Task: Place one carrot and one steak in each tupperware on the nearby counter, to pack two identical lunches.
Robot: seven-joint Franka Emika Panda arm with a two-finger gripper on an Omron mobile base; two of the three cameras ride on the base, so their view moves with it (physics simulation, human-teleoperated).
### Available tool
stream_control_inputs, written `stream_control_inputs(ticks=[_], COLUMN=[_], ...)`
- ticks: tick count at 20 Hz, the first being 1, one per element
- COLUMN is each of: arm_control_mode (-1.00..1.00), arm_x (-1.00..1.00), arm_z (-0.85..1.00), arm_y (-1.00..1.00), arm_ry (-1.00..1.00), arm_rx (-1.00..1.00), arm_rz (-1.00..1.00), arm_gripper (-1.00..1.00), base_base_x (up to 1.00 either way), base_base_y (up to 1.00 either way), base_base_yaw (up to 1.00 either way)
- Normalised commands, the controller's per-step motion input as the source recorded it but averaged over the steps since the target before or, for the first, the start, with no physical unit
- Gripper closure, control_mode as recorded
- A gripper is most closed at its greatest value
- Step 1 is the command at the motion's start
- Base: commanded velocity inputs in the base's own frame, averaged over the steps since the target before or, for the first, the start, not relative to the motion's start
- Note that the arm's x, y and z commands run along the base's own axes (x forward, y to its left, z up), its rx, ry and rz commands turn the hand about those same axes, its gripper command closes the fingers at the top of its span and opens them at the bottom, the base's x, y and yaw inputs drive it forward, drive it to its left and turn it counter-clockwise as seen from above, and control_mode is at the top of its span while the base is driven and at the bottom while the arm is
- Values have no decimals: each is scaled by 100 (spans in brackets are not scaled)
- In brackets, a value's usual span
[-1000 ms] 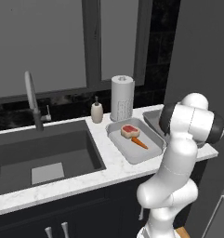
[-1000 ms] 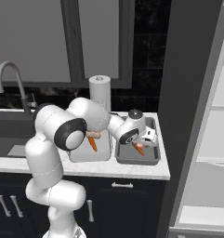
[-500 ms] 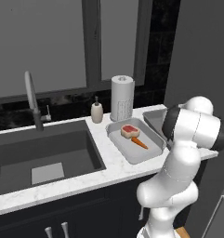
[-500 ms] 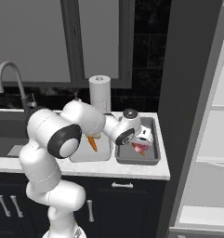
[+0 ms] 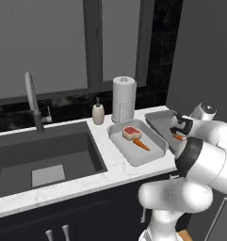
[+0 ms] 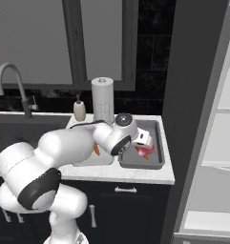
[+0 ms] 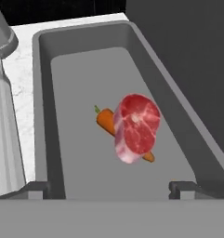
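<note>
Nearest, the gripper [image 7: 111, 188] hangs with its jaws spread wide and empty over the darker tupperware [image 7: 43, 93] at the right end of the desk [image 5: 110, 172], where a steak [image 7: 135, 126] sits tilted across a carrot [image 7: 106, 119]. Left of it, the lighter tupperware [image 5: 155, 139] holds its own steak [image 5: 132, 132] and carrot [image 5: 141, 144]. The steaks look soft, slick and fairly heavy, best pinched across the tan edges, whereas the carrots look stiff and light, best taken at mid-length.

No readable text, labels, brands or numbers on anything.
</note>
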Motion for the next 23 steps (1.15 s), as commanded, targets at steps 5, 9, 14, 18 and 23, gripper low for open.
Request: stream_control_inputs(ticks=[5, 9, 14, 18, 23], arm_control_mode=[-100, -100, -100, -100, -100], arm_x=[-78, -67, -59, -58, -59], arm_z=[52, 62, 71, 80, 82], arm_y=[36, 37, 39, 38, 30], arm_ry=[-10, -2, 0, 0, 0], arm_rx=[-4, -3, -2, -2, -1], arm_rz=[0, 0, 0, 0, 0], arm_gripper=[-100, -100, -100, -100, -100], base_base_x=[0, 0, 0, 0, 0], base_base_y=[0, 0, 0, 0, 0], base_base_yaw=[0, 0, 0, 0, 0])
